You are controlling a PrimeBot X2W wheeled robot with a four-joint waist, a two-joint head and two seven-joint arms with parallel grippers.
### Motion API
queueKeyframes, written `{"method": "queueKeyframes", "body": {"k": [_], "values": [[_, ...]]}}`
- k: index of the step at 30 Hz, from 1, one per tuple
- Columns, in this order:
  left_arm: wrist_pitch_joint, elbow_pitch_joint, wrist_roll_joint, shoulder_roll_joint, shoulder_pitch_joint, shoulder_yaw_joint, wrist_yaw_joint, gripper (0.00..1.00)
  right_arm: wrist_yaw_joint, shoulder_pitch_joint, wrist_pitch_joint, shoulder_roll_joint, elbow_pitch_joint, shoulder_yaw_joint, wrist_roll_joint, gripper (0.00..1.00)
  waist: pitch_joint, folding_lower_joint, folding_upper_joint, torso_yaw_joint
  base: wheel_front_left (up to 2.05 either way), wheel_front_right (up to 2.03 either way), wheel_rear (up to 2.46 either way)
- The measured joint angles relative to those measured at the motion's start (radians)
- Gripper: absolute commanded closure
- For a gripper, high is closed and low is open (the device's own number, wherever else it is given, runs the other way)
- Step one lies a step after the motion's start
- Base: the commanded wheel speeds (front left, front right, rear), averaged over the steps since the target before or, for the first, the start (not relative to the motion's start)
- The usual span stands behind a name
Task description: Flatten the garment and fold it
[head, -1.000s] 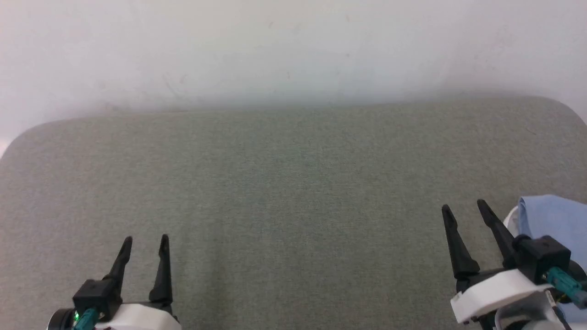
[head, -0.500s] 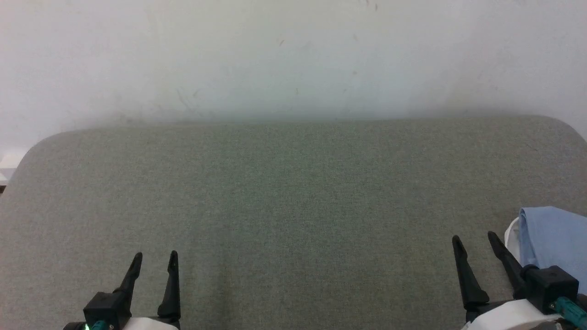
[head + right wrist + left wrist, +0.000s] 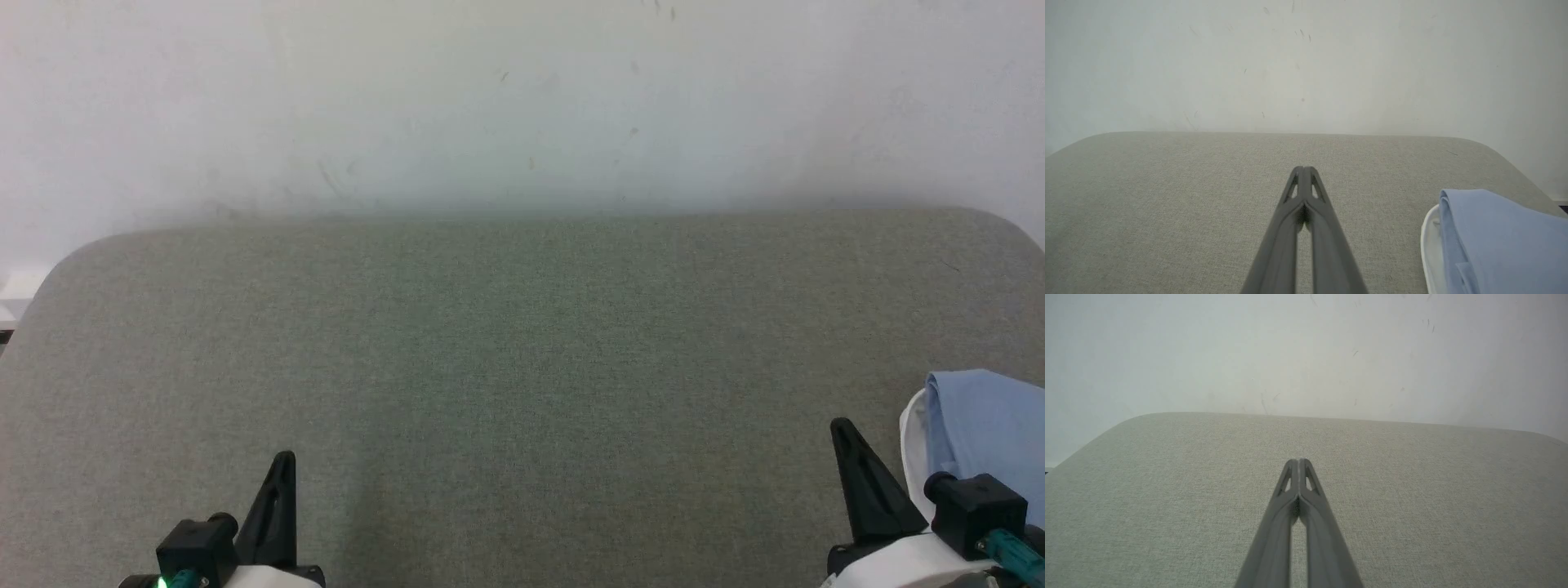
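**Garment (image 3: 988,425) lies bunched at the right end of the counter (image 3: 522,343), both grippers clenched on nothing**

A pale, scuffed wall (image 3: 522,98) rises behind a wide counter covered in grey-green woven cloth, its far corners rounded. The garment, light blue, lies in a folded heap at the counter's right end, on the side nearest the robot. The curved white rim of a container edges the heap on the side facing the middle of the counter. The frame cuts off part of the heap, so its full outline cannot be told.

The right gripper (image 3: 841,429) stands just to the left of the garment, its two dark fingers pressed together into a single point aimed at the wall. In the right wrist view the fingers stand clear of the blue cloth, with open counter between them. The left gripper (image 3: 283,461) sits well apart, toward the counter's left end, pointing the same way. Its jaws are likewise clamped tight, tip against tip, with nothing between them. Both grippers are over plain counter cloth.
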Motion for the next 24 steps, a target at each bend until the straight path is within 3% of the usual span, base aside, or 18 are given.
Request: {"method": "queueKeyframes", "body": {"k": [24], "values": [[0.049, -0.029, 0.027, -0.011, -0.005, -0.004, 0.009, 1.0, 0.0, -0.024, 0.007, 0.0, 0.018, 0.002, -0.021, 1.0, 0.007, 0.0, 0.0, -0.011, 0.0, 0.0, 0.0]]}}
